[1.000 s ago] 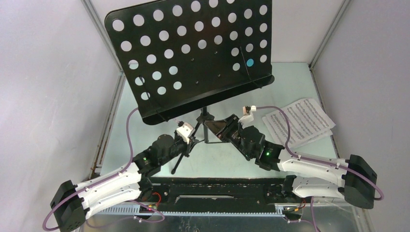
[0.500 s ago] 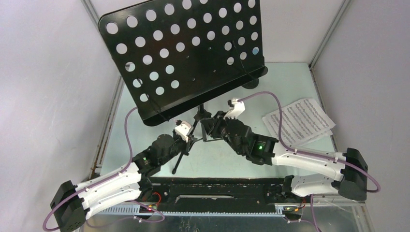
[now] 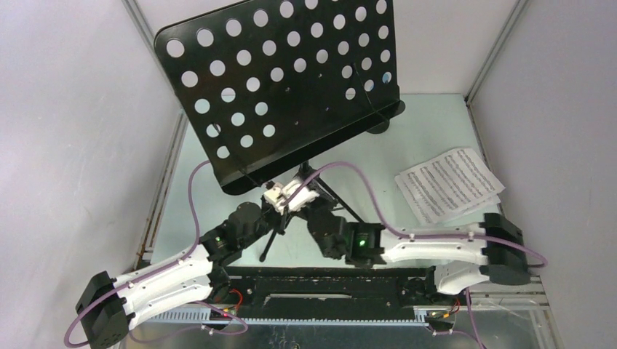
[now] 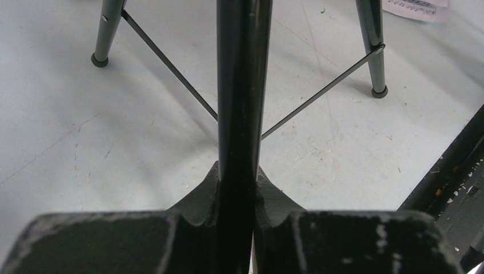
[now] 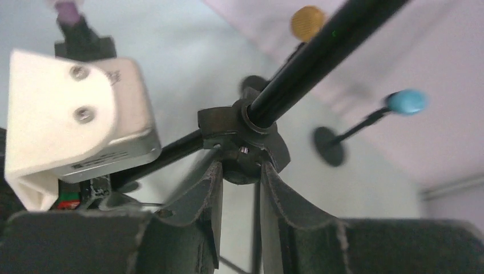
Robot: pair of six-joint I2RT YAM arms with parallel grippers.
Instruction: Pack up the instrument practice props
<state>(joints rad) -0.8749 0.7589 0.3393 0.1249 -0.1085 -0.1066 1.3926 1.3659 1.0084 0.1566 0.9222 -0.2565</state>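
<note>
The black music rack (image 3: 284,87) stands mid-table, its perforated desk tilted toward the left. My left gripper (image 3: 282,212) is shut on one black tube of its tripod (image 4: 240,103); in the left wrist view my gripper (image 4: 237,180) has both jaws pressed on the tube. My right gripper (image 3: 304,201) is above it, and in the right wrist view my gripper (image 5: 240,170) pinches the bottom of the tripod hub (image 5: 242,137). White sheet-music pages (image 3: 447,183) lie at the right. A light-blue microphone (image 5: 406,101) and a tan one (image 5: 308,21) stand on round-based holders (image 5: 328,145) behind.
Two other tripod legs (image 4: 374,51) stand on the pale table with thin braces between them. One holder's round base (image 3: 378,127) peeks out under the desk's right corner. Metal frame rails and white walls close in both sides and the back.
My right arm has turned its gripper far round at the tripod hub. The rack's desk has shifted and tilted slightly. My left arm has stayed put.
</note>
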